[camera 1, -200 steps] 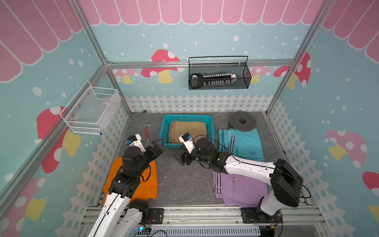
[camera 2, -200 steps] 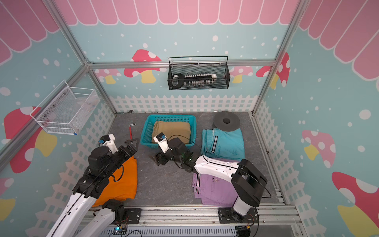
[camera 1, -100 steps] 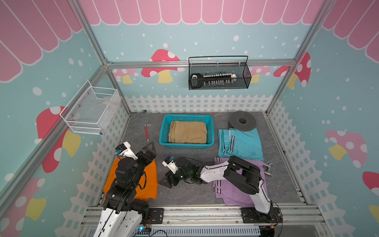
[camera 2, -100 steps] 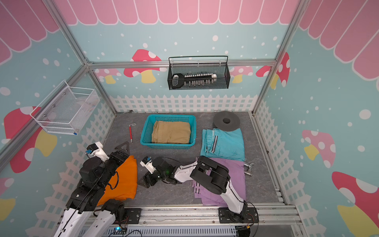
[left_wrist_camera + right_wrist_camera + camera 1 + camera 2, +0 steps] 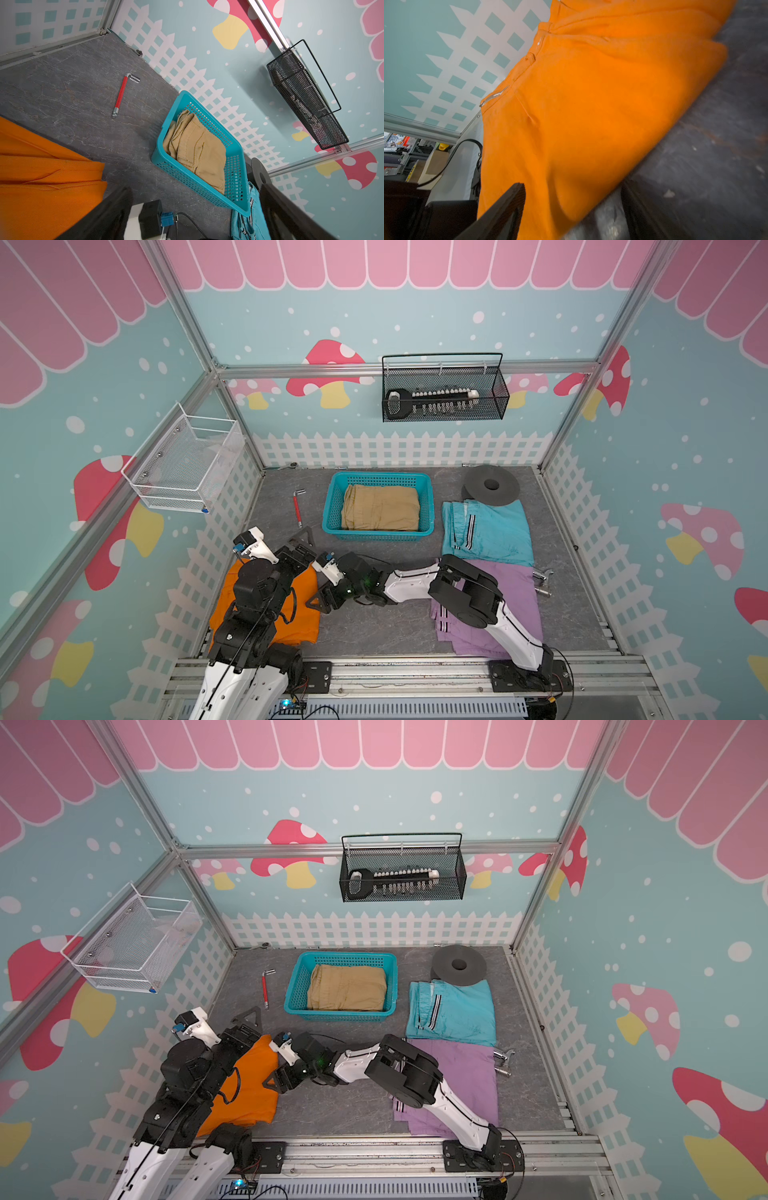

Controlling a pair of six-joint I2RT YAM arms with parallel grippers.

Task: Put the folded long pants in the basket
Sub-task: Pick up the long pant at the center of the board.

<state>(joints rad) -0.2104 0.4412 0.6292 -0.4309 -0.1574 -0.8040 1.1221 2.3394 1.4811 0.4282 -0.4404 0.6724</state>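
The turquoise basket (image 5: 332,506) (image 5: 296,986) stands at the back with the tan folded pants (image 5: 380,508) (image 5: 199,149) lying in it. Teal pants (image 5: 486,531) and lilac pants (image 5: 515,605) lie flat on the right. The orange pants (image 5: 301,614) (image 5: 591,104) lie at the front left. My right gripper (image 5: 320,593) (image 5: 571,207) is open and low at their right edge, one finger (image 5: 508,203) over the cloth and the other on the floor. My left gripper (image 5: 301,545) (image 5: 195,218) hangs open above the orange pants' far corner, holding nothing.
A red-handled wrench (image 5: 297,510) lies left of the basket and a dark grey disc (image 5: 492,485) behind the teal pants. A black wire basket (image 5: 444,393) hangs on the back wall, a white mesh one (image 5: 187,464) on the left wall. Metal parts (image 5: 542,576) lie beside the lilac pants.
My right gripper has swung from the basket's front down and left to the orange pants' edge. My left arm has drawn back a little toward the front left.
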